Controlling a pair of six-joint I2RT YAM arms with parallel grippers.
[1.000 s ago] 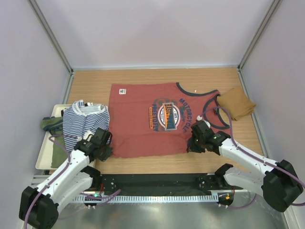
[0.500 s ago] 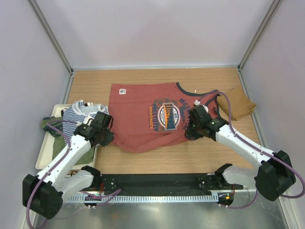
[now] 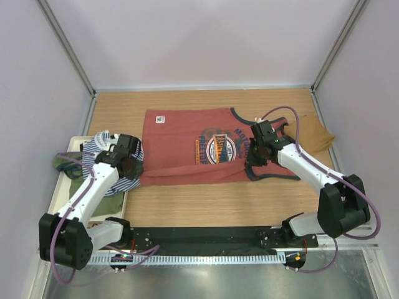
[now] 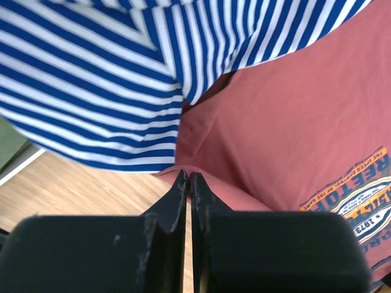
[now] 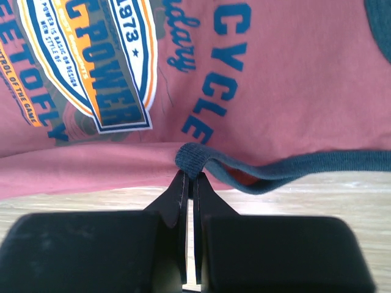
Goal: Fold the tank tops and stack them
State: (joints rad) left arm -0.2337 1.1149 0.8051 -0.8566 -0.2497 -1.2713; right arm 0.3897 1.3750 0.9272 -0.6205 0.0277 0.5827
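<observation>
Pinching the near edge of the red top point(image 3: 181, 134), both jaws clamped on it; striped top point(image 3: 95, 149) at nine o'clock

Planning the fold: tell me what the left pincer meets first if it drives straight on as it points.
The left pincer, shut on the rust-red tank top, would push into that cloth first; the striped tank top lies just beyond, depth unclear.
</observation>
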